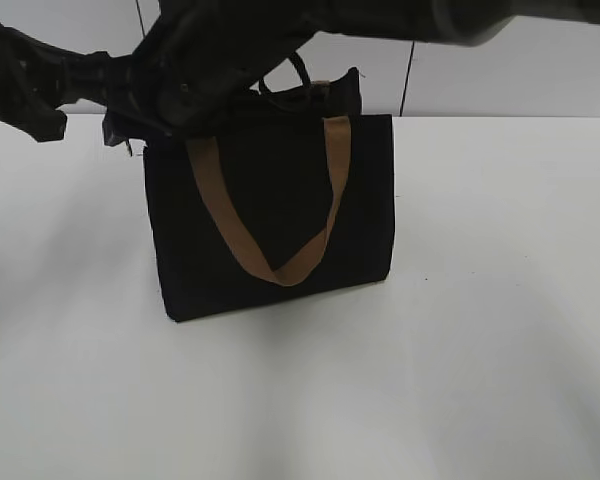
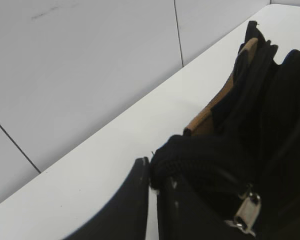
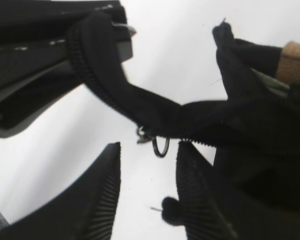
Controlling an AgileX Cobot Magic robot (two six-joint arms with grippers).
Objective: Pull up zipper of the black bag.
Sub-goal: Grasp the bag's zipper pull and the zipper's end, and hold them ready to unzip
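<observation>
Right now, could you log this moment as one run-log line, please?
left gripper: shut on zipper end | right gripper: open below pull tab | black bag: upright

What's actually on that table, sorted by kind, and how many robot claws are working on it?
Black bag: 1
Tan strap handles: 2, front and back
Zipper pull tab: 1
Grippers: 2, left gripper and right gripper
Total: 6

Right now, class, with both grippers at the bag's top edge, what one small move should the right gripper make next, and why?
Probably close the right gripper on the zipper pull. Its fingers stand open with the ring hanging just above the gap between them, not yet gripped. The left gripper appears to pinch the end of the black bag, so the zip line is stretched for a pull.
</observation>
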